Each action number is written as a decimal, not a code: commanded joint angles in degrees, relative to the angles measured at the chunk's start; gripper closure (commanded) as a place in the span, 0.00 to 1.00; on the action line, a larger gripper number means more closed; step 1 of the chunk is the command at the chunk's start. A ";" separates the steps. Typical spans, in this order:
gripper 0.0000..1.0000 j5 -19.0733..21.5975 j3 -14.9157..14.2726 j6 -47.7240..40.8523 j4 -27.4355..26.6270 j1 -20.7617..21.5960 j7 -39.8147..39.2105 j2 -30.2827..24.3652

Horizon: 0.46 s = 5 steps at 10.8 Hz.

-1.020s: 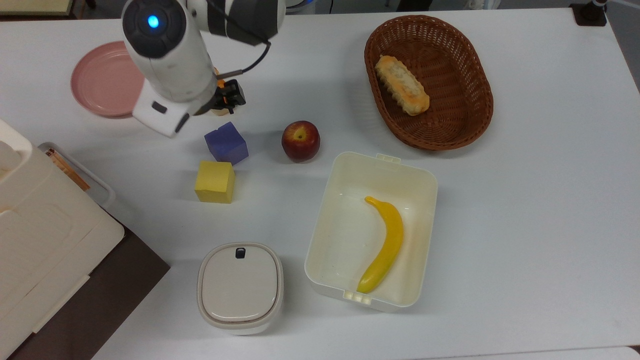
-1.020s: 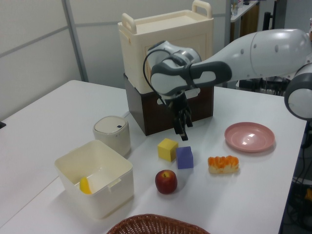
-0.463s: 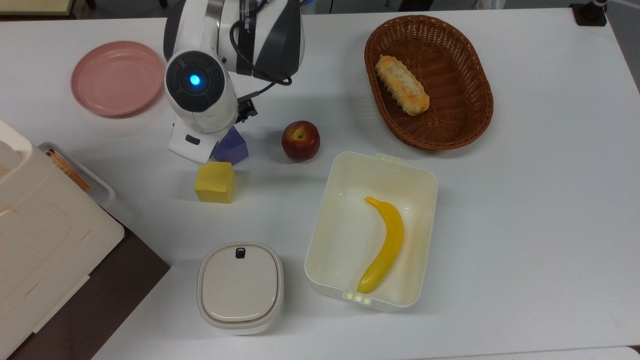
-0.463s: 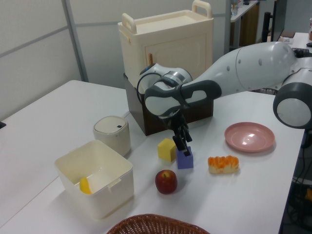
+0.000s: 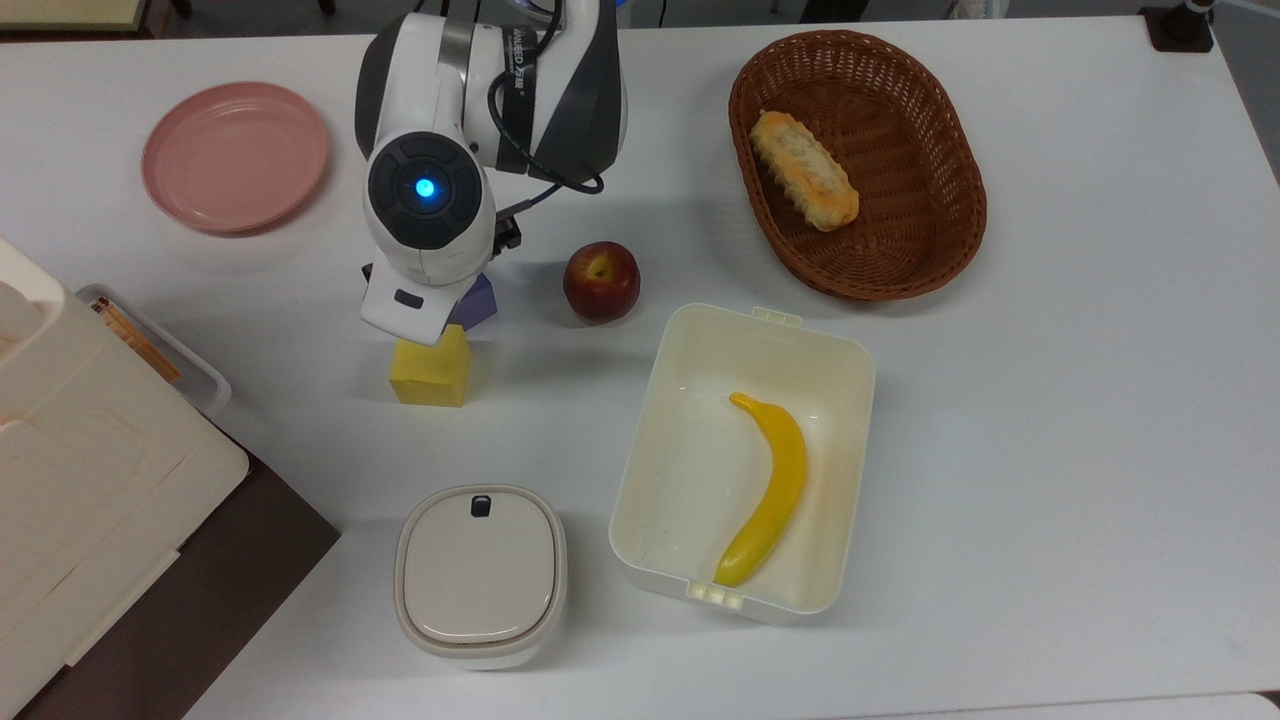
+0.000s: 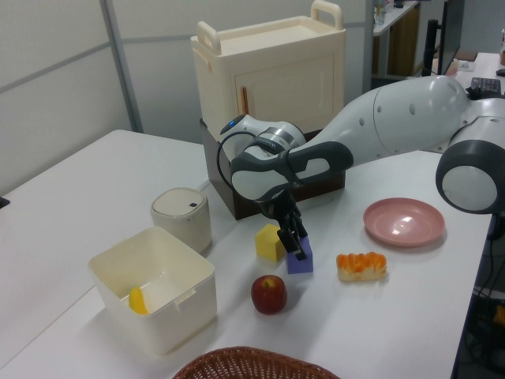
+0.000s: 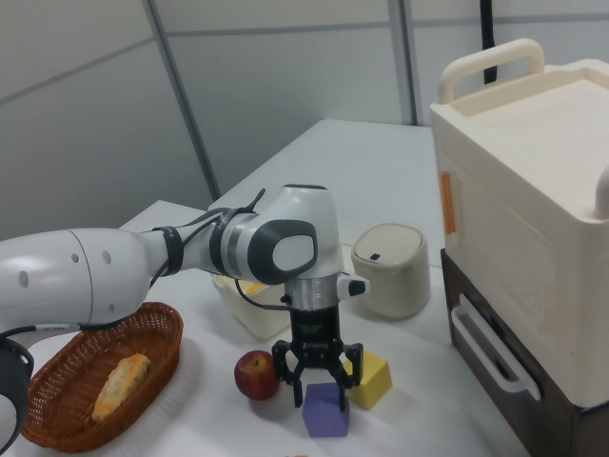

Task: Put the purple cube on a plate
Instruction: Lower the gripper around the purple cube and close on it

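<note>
Blue-violet purple cube (image 7: 326, 409) under the black end effector (image 7: 315, 381), yellow cube (image 7: 366, 379) beside it, dusty-pink plate (image 5: 235, 157), white worktop (image 5: 1050, 400)

Even, bright indoor light falls from above, so shadows on the white table (image 5: 1050, 420) are soft and short. The robot arm (image 5: 470, 90) casts a faint grey patch beside the apple (image 5: 601, 281). A weak sheen marks the pink plate (image 6: 404, 221). The top view is fairly sharp; both side views look softer.

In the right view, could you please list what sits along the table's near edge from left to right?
Brown wicker basket holding a bread roll → red apple → purple cube under the gripper → yellow cube.
</note>
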 commanded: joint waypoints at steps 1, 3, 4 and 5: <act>0.82 -1.25 -0.03 0.99 -0.99 1.91 -0.05 -0.98; 0.98 -1.25 -0.12 0.63 -0.90 1.92 -0.05 -1.59; 0.98 -1.25 -0.21 -0.50 -0.64 1.92 0.04 -2.12; 0.98 -1.42 -0.30 -2.86 -0.46 1.92 0.04 -2.91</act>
